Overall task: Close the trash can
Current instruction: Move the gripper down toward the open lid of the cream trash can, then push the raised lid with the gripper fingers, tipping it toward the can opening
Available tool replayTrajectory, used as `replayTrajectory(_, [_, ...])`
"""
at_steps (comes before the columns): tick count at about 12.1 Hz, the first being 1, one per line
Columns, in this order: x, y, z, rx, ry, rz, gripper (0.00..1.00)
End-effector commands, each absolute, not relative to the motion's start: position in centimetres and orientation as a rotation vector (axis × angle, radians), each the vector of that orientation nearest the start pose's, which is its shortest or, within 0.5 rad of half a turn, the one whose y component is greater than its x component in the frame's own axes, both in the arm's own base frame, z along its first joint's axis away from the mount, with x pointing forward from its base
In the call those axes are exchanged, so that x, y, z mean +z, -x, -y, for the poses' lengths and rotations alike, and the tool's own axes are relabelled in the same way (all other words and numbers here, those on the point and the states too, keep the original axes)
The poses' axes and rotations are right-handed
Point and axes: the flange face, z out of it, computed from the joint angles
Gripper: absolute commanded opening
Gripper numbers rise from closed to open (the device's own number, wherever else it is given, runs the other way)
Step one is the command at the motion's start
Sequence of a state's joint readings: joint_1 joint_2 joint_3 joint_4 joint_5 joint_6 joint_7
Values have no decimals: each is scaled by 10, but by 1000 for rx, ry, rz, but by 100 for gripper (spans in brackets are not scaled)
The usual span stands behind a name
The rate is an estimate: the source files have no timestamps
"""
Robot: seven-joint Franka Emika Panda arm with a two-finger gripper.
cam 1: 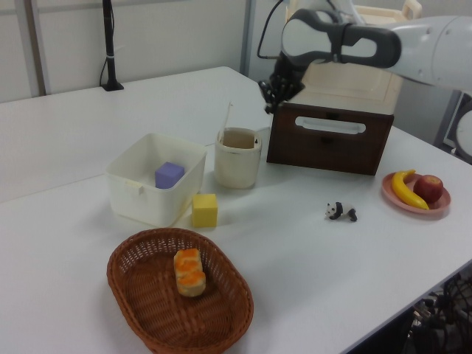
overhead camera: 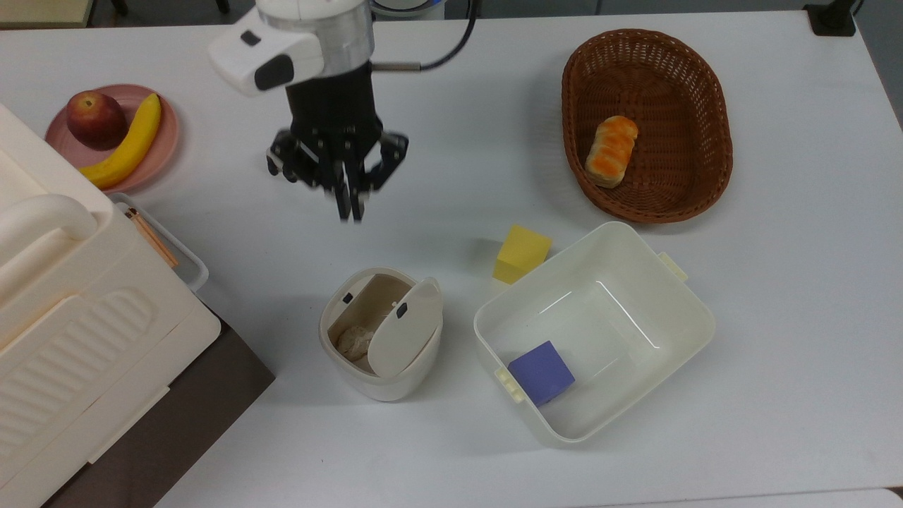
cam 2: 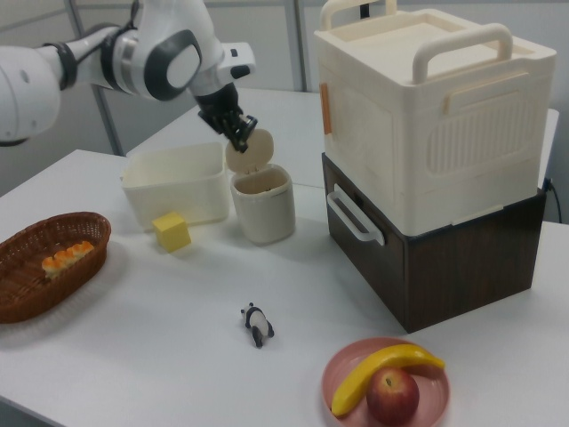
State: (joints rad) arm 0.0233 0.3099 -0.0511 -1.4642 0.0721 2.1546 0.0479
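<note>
top view: a white table (overhead camera: 451,437) seen from above. the trash can (overhead camera: 381,335) stands near the middle, toward the bottom, its lid (overhead camera: 404,325) tilted up and open, with crumpled paper inside. the gripper (overhead camera: 350,212) hangs above the table, up from the can and apart from it, fingers pressed together, pointing toward the can. just right of the can is a white tub (overhead camera: 594,331) holding a purple cube (overhead camera: 541,372); a yellow cube (overhead camera: 521,253) sits beside the tub's top left corner. a wicker basket (overhead camera: 645,123) with a bread roll (overhead camera: 611,151) is at upper right. a pink plate (overhead camera: 116,137) with an apple (overhead camera: 95,118) and banana (overhead camera: 125,143) is at upper left. a big cream box (overhead camera: 77,324) fills the left edge.

left view: the can (cam 1: 238,158) stands mid-table between the tub (cam 1: 155,179) and a brown drawer unit (cam 1: 330,137). the gripper (cam 1: 272,98) is above and to its right, fingers together. a toy panda (cam 1: 341,212) lies at right.

right view: the can (cam 2: 263,204), lid up, stands beside the tub (cam 2: 174,182). the closed gripper (cam 2: 242,140) sits right at the raised lid's top edge; contact cannot be judged.
</note>
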Motion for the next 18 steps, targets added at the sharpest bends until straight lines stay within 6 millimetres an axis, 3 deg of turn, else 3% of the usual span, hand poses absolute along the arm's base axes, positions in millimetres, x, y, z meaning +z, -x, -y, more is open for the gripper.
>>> replayTrajectory(1, [543,-719,-6,-854,2928,-125,6])
replayTrajectory(3, [547,-729,-25,-970,2877,-124,5])
replayTrajectory(7, [534,-747,-62,-1046,2816,-143,5])
replayTrajectory(10, [512,-752,-64,-1007,2832,-154,6])
replayTrajectory(12, [517,-750,-53,-1012,2838,-171,6])
replayTrajectory(14, [524,-747,-7,-1024,2860,-239,6])
replayTrajectory(16, [508,-743,10,-917,2941,-186,6])
replayTrajectory(18, [488,-738,7,-795,3007,-77,6])
